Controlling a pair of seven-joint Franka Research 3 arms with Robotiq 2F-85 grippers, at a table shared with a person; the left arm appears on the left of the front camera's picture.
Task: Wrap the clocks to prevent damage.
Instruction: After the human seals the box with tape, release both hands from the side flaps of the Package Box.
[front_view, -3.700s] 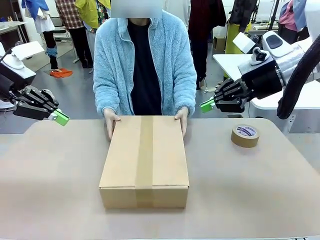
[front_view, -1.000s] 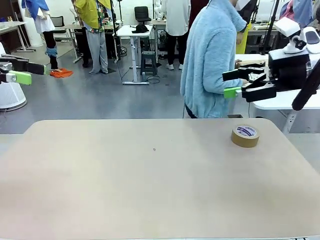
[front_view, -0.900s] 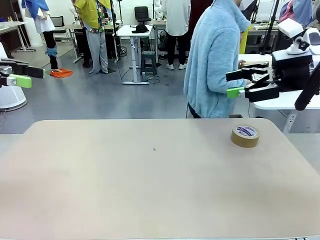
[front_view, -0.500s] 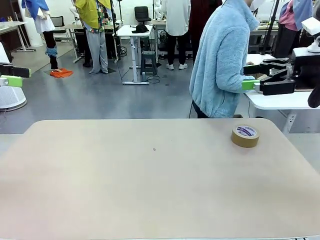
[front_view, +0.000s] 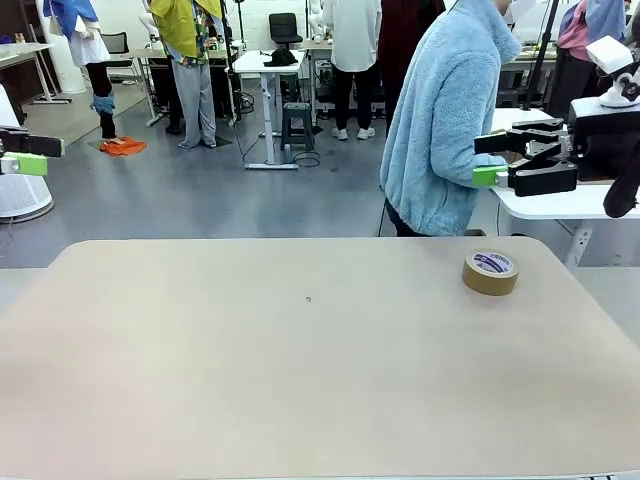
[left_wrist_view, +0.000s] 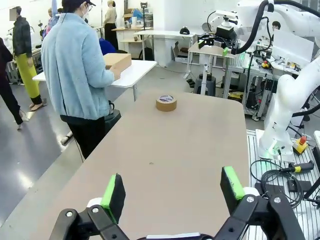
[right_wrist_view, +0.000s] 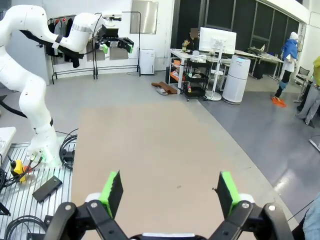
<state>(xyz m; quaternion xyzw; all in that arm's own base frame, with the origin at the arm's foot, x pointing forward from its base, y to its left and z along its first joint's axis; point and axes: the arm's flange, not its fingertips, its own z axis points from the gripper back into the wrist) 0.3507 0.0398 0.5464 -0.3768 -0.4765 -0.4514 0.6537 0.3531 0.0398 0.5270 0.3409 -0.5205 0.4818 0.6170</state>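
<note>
While the person (front_view: 440, 120) in the light blue fleece stands turned away at the table's far right corner, a cardboard box (left_wrist_view: 116, 60) rests on the white side table (left_wrist_view: 135, 70) in front of them, their hands on it. The box is shut, so its contents cannot be seen and the clocks' bundle cannot be located. In the left wrist view the box's long axis runs along the side table's length, away from the person.

On the tan table (front_view: 300, 380) lies only a brown tape roll (front_view: 490, 271), flat, near the far right edge.

The left gripper (front_view: 25, 155) hangs at the far left, above and off the table, its green pads spread wide apart in its wrist view. The right gripper (front_view: 500, 160) hovers at the far right, beside the person's forearm, its fingers likewise apart.

A few seconds ago the box sat mid-table under the person's hands. Since half a second ago the right gripper has shifted slightly left.
</note>
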